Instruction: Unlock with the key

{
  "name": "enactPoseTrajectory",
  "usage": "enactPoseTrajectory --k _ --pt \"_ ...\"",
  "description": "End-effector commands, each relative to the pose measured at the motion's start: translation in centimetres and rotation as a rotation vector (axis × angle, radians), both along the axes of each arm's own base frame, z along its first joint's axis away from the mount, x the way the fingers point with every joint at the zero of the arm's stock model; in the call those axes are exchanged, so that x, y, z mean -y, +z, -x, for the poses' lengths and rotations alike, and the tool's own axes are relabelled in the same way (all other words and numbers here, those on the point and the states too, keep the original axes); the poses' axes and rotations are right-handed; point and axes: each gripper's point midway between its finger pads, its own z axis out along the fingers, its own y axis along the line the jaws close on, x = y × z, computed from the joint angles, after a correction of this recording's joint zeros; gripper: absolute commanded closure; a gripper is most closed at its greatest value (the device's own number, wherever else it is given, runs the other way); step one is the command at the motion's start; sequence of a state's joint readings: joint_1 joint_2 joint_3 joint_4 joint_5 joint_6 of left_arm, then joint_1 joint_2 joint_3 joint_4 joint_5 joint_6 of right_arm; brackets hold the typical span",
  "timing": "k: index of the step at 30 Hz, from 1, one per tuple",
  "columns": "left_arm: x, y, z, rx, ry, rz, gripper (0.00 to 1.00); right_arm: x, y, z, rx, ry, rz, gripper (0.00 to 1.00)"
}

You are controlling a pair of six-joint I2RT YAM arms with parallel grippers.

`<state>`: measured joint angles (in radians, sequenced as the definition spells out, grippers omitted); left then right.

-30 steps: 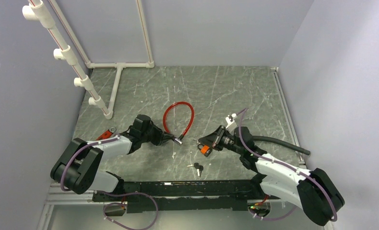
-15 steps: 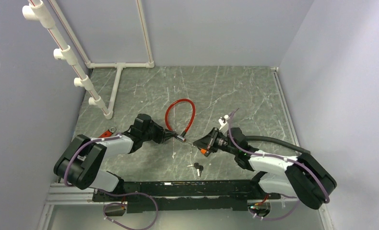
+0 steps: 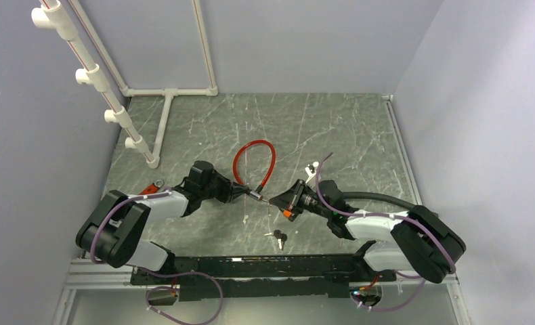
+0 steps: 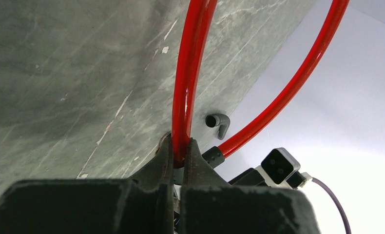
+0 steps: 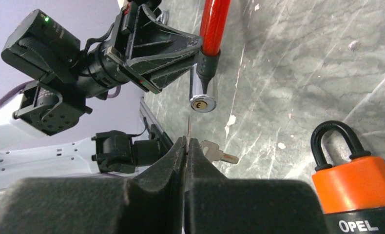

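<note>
Key (image 5: 187, 129) is pointing at the keyhole (image 5: 198, 104) — right end effector (image 5: 186, 143) is pinching it, left end effector (image 4: 180, 152) is pinching the cable (image 4: 188, 83). Next, it is probably needing a straight push in.

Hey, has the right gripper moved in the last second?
Yes. The right gripper has shifted left, toward the red cable lock's metal end.

White arms (image 3: 163, 203), black joints (image 3: 200, 177) — purple cables (image 3: 319, 172)
</note>
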<state>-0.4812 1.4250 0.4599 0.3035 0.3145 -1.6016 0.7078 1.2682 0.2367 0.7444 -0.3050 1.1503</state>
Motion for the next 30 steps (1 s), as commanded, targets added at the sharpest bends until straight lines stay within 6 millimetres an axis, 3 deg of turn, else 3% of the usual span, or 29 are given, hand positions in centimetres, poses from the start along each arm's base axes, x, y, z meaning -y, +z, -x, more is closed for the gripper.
enactPoseTrajectory --k 1,14,30 --pt "1.1 3.5 -1.4 0.103 -0.014 0.077 1.00 -0.9 2.8 -1.6 0.117 -0.011 -0.042 1.00" --pt "1.1 4.0 -1.6 0.116 -0.008 0.073 1.00 -1.3 2.0 -2.1 0.104 -0.008 -0.024 1.00" --pt "1.2 3.1 -1.6 0.102 -0.011 0.073 1.00 -1.9 1.7 -2.1 0.081 0.006 -0.060 1.00"
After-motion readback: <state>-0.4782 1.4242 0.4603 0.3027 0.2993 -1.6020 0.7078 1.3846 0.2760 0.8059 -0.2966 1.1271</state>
